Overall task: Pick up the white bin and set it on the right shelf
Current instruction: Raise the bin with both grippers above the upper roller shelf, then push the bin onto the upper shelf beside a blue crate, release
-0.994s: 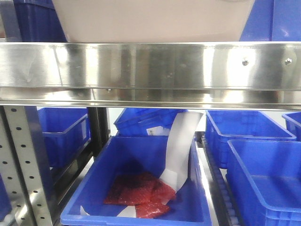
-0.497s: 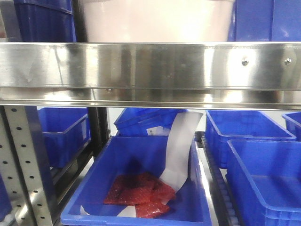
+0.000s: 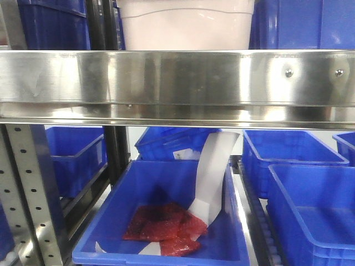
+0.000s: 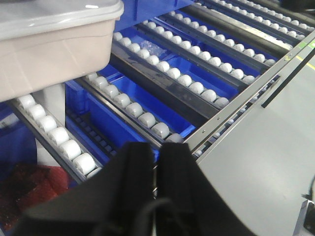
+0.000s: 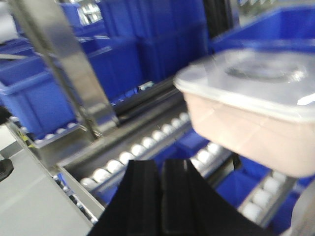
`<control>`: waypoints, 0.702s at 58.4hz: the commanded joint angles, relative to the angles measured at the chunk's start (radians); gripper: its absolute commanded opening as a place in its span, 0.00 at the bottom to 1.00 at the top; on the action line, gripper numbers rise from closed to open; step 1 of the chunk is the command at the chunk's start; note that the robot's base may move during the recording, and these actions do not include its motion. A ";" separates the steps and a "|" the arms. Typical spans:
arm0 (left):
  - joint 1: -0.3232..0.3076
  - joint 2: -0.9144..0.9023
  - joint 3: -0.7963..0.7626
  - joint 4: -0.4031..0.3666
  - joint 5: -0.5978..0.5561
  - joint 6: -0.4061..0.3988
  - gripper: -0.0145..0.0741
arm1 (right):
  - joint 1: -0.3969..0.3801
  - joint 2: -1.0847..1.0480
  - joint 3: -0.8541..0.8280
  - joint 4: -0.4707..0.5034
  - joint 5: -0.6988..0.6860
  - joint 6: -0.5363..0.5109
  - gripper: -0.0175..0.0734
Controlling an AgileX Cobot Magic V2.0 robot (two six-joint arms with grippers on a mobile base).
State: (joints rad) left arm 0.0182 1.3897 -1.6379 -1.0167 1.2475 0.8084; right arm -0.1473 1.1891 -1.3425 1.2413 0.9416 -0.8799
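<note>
The white bin point(image 3: 186, 25) is a pale beige tub with a whiter lid. It rests on the white rollers of the right shelf point(image 3: 177, 77), behind the shiny steel front rail. It shows at the top left in the left wrist view point(image 4: 49, 44) and at the right in the right wrist view point(image 5: 251, 103). My left gripper point(image 4: 156, 150) is shut and empty, in front of the shelf's edge and apart from the bin. My right gripper point(image 5: 161, 169) is shut and empty, in front of the rollers, left of the bin.
Blue open bins stand on the lower level; one point(image 3: 166, 221) holds red packets and a white sheet. More blue bins point(image 3: 50, 25) flank the white bin on the shelf. A perforated upright point(image 3: 30, 194) stands at the left. Grey floor point(image 4: 266, 162) lies before the shelf.
The white bin has slid back along the rollers, away from the front rail, and looks smaller now. The shelf and the blue bins have not moved.
</note>
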 commanded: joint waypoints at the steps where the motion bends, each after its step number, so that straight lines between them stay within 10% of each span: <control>1: -0.005 -0.049 -0.030 -0.043 0.093 -0.046 0.03 | -0.002 -0.099 -0.005 0.021 -0.019 0.023 0.27; 22: -0.041 -0.209 0.119 0.600 -0.091 -0.406 0.03 | -0.002 -0.479 0.368 -0.521 -0.206 0.317 0.27; 30: -0.048 -0.347 0.360 0.646 -0.275 -0.414 0.03 | -0.002 -0.629 0.556 -0.713 -0.306 0.448 0.27; 41: -0.048 -0.573 0.740 0.646 -0.631 -0.402 0.03 | -0.002 -0.846 0.749 -0.735 -0.433 0.452 0.27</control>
State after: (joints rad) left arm -0.0212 0.9053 -0.9855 -0.3509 0.8167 0.4072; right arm -0.1473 0.4134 -0.6203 0.4974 0.6479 -0.4361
